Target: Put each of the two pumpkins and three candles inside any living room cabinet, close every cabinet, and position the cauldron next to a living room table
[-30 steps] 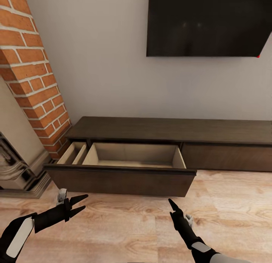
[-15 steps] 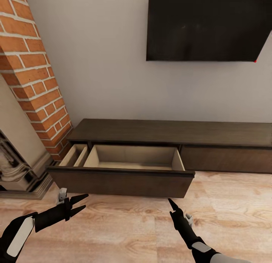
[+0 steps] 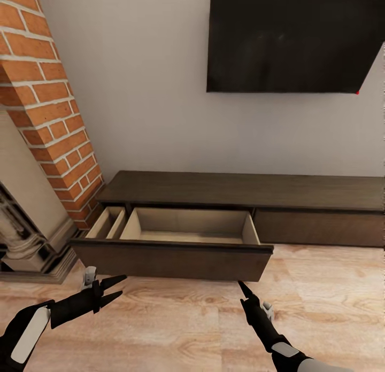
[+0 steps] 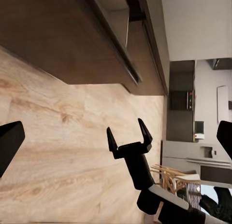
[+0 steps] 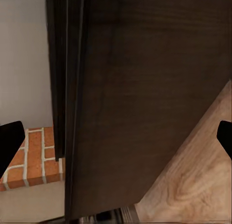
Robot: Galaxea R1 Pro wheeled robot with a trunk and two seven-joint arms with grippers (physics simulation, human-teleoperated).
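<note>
The long, low dark brown cabinet [image 3: 240,189] stands against the wall. Its wide left drawer [image 3: 176,257] is pulled out, and the pale inside that I can see holds nothing. My left gripper [image 3: 122,285] hangs open over the floor, just short of the drawer front's left part. My right gripper [image 3: 241,287] is near the drawer front's right end, and its spread fingers [image 4: 125,130] in the left wrist view show it open. The right wrist view looks close at the dark drawer front [image 5: 145,89]. The pumpkins, candles and cauldron are out of view.
A red brick column [image 3: 48,110] and a carved fireplace surround [image 3: 21,238] stand left of the cabinet. A black TV [image 3: 289,40] hangs on the wall above. Light wood floor [image 3: 187,324] lies in front of the drawer. A closed drawer front [image 3: 321,227] is to the right.
The whole picture has slid slightly downward and the cabinet looks a little smaller, so the camera moved. Both grippers keep the same pose and the drawer stays open.
</note>
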